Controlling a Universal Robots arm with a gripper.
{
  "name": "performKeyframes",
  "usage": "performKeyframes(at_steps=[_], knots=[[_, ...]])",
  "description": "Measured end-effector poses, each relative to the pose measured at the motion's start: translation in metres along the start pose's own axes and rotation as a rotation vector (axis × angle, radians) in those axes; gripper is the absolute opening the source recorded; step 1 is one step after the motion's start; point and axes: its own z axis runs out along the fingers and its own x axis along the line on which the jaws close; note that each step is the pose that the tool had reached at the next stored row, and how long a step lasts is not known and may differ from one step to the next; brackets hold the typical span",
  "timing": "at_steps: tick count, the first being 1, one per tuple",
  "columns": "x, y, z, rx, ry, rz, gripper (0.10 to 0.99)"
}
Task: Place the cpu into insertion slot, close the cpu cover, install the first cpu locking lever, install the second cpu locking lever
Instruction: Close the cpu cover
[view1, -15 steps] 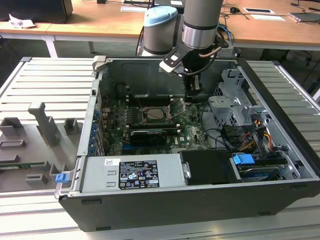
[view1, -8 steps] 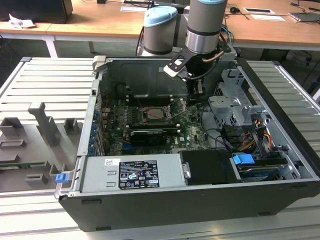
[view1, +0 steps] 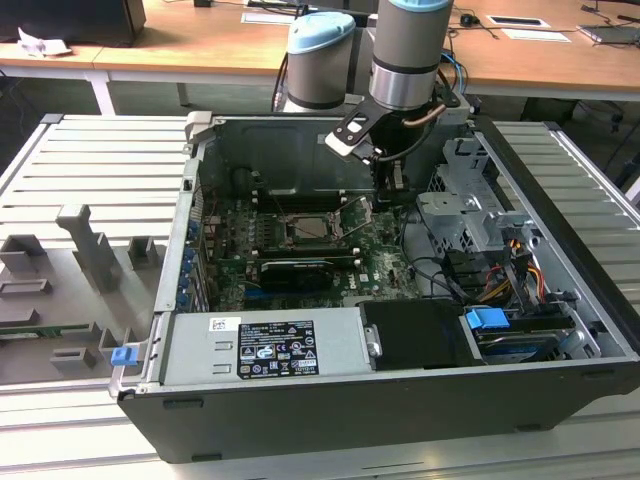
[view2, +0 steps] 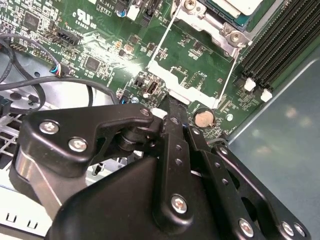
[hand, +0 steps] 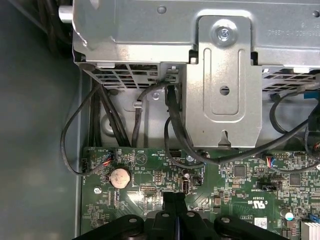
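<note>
Downward the arm (view1: 408, 50) reaches into the case (view1: 300, 410), gripper (hand: 175, 198) fingers together.

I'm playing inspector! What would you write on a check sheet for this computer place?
Surface: slatted metal table carrying an open computer case.
Job's things: cpu looks seated in the insertion slot; cpu cover stands open.
Clutter: grey holder blocks on the table, at the exterior view's left; blue clip by the case's corner.
Claw: claw shut, nothing seen in it, above the motherboard near the coin battery.
Cables: black cables run from the metal drive cage to the motherboard.
Surroundings: wooden desks behind.
</note>
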Motion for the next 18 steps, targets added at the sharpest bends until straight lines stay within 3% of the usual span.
performKeyframes(at_steps=[18], knots=[[0.0001, -0.0077, -0.0003, 0.0, 0.0001, 0.0, 0.106]])
